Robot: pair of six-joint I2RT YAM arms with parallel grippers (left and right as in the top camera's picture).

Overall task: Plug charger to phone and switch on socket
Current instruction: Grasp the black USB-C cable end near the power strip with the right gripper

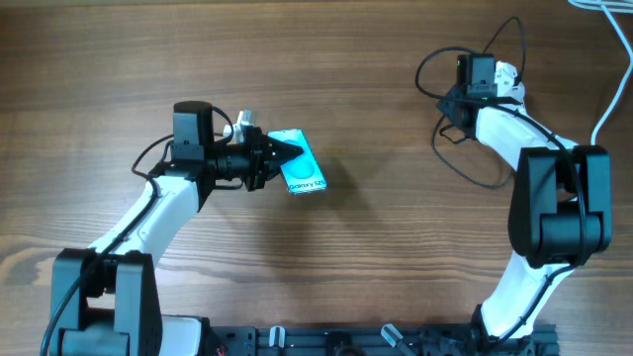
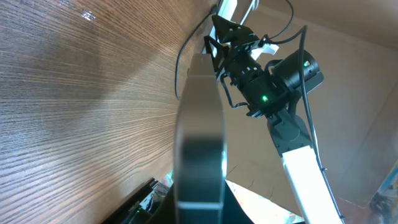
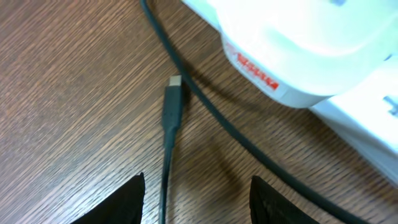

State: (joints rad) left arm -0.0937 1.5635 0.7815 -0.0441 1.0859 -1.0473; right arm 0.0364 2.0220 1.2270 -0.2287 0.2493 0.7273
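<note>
jaws: my left gripper [image 1: 280, 155] is clenched on the phone [image 1: 305, 168], holding it left of centre. my right gripper [image 3: 199, 202] is spread open over the charger plug [image 3: 171, 106], which lies loose on the table [image 1: 356, 59] just beside the socket [image 3: 298, 43]. so i reckon i'm at the grab-the-plug step: drop, pinch its body, keep it straight. phone reads "galaxy s25"; the socket's red label [image 3: 256, 70] is too blurry.

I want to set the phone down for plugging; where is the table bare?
Bare wood lies between the phone and the charger loops, and in the far left corner. It is crowded around the socket and right gripper.
</note>
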